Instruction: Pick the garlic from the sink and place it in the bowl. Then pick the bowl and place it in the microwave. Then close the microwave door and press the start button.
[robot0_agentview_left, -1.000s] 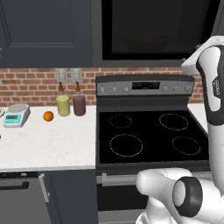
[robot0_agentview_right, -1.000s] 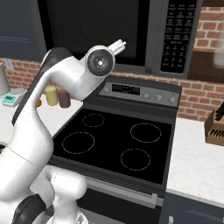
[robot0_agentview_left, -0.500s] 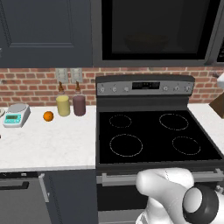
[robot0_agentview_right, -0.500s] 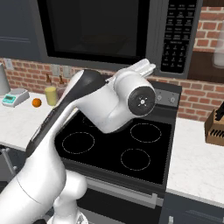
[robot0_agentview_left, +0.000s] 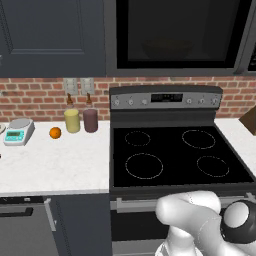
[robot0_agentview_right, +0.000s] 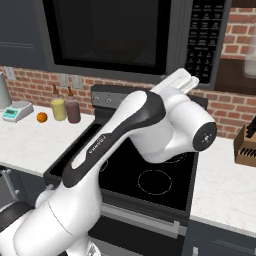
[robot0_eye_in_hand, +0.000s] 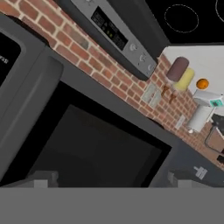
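The microwave hangs over the stove with its door shut against the frame. Through the dark glass a dim rounded shape, the bowl, rests inside. The garlic is hidden, and the sink is out of view. My gripper is raised in front of the microwave's right side, just below the button panel. In the hand view the gripper stands open, its tips far apart with nothing between them, facing the door window.
Below lies the black stove. On the white counter to its left stand a yellow bottle, a maroon bottle, a small orange fruit and a scale. A knife block sits on the right counter.
The arm has swung right and partly out of the left base view. In the right base view the hand has moved right and down to below the microwave's button panel. The jaws stay open.
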